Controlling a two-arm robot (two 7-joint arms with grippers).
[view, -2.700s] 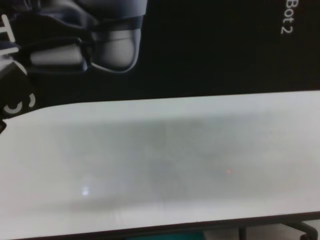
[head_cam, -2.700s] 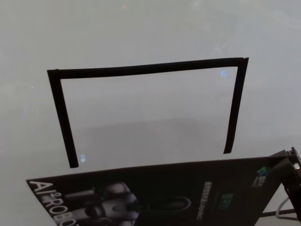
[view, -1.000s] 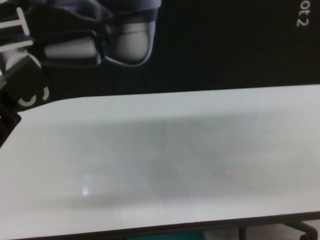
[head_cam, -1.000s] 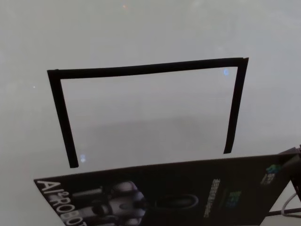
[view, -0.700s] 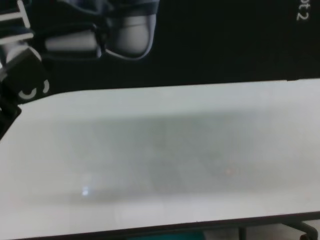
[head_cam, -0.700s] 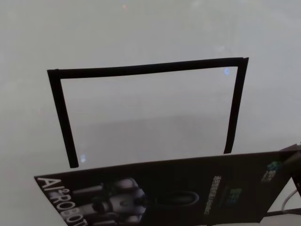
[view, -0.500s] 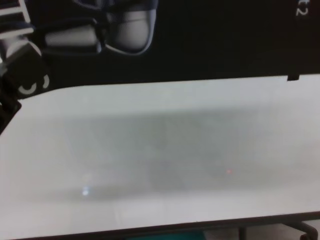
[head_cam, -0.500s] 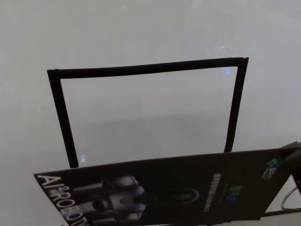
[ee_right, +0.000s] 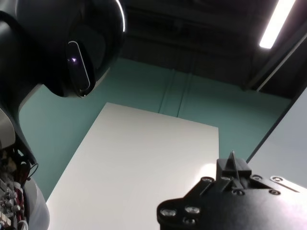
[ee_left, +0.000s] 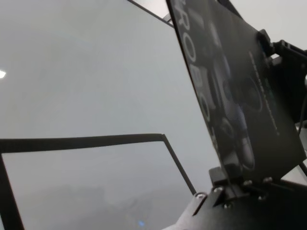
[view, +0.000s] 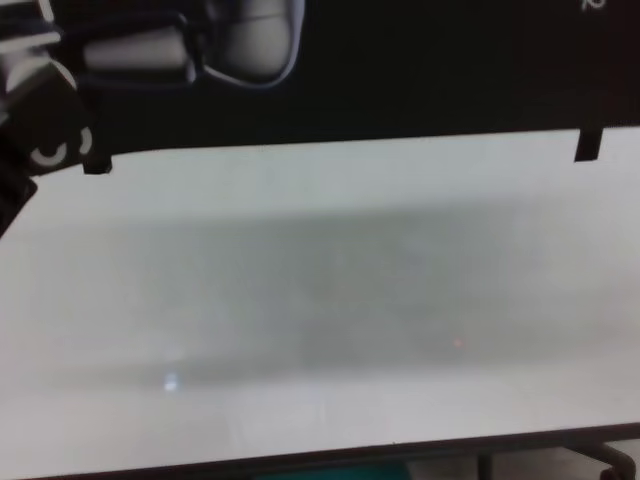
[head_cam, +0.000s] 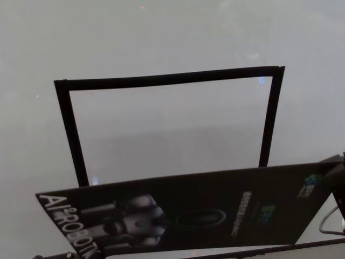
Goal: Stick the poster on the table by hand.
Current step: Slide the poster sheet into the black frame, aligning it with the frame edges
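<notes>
Black poster (head_cam: 215, 210), lettering seemingly "AI²ROBOTIX", above table (head_cam: 161, 32).

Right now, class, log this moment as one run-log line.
poster: held above table, far edge overlapping tape frame ends | left gripper: shut on poster edge | right gripper: at poster's right edge, grip unclear | stuck: not yet

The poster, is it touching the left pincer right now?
Touching. The left wrist view shows the left pincer clamped on the lower corner of the poster, which stands tilted above the table.
</notes>
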